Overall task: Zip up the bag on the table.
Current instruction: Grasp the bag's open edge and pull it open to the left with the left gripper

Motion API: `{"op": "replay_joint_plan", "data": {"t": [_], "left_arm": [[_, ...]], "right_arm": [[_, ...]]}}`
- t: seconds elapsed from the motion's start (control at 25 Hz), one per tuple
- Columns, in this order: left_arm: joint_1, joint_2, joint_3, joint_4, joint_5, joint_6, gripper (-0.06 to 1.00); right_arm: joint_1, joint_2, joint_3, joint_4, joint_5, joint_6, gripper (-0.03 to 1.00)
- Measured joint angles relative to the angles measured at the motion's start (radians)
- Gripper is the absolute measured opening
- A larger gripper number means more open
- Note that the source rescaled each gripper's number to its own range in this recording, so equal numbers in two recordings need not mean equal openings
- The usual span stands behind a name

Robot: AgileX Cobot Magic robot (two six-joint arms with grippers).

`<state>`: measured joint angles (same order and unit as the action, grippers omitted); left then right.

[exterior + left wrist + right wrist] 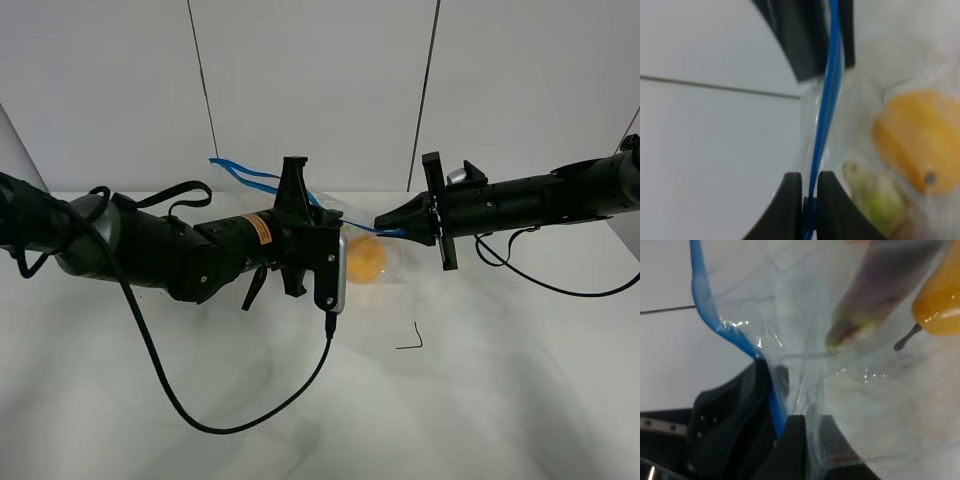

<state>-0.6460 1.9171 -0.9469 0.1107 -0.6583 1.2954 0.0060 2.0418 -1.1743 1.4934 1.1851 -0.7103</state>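
The bag [372, 262] is clear crinkly plastic and hangs above the white table [500, 400] between my two arms, with an orange fruit [364, 258] inside. Its blue zipper strip [352, 224] runs raised between the grippers. My left gripper [325, 210] is shut on the strip; in the left wrist view its fingers [792, 202] pinch the blue strip [822, 120]. My right gripper [383, 222] is shut on the strip's other end; the right wrist view shows its finger [795, 442] on strip and plastic [765, 385]. An orange fruit [940, 305] and a purple piece [880, 290] show through.
A black cable [200, 405] loops over the table in front of the left arm. Another cable [540, 280] trails under the right arm. A small black corner mark [410, 342] lies in front of the bag. A white panelled wall [320, 80] stands behind.
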Motion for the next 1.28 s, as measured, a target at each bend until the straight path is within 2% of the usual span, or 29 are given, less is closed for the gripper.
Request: {"op": "replay_joint_plan", "data": {"t": [0.4, 0.56, 0.72, 0.92, 1.28], "left_arm": [[0.109, 0.0, 0.0, 0.01, -0.023, 0.05, 0.0], [0.129, 0.0, 0.004, 0.009, -0.031, 0.059, 0.0], [0.147, 0.0, 0.036, 0.01, -0.082, 0.086, 0.0], [0.187, 0.0, 0.057, 0.014, -0.126, 0.088, 0.0], [0.273, 0.0, 0.058, 0.006, -0.127, 0.089, 0.0]], "right_arm": [[0.0, 0.0, 0.0, 0.001, 0.001, 0.0, 0.0], [0.0, 0.0, 0.0, -0.001, 0.002, 0.0, 0.0], [0.0, 0.0, 0.0, -0.002, 0.002, 0.003, 0.0], [0.0, 0.0, 0.0, -0.004, 0.003, 0.003, 0.0], [0.0, 0.0, 0.0, -0.017, 0.005, 0.007, 0.0]]}}
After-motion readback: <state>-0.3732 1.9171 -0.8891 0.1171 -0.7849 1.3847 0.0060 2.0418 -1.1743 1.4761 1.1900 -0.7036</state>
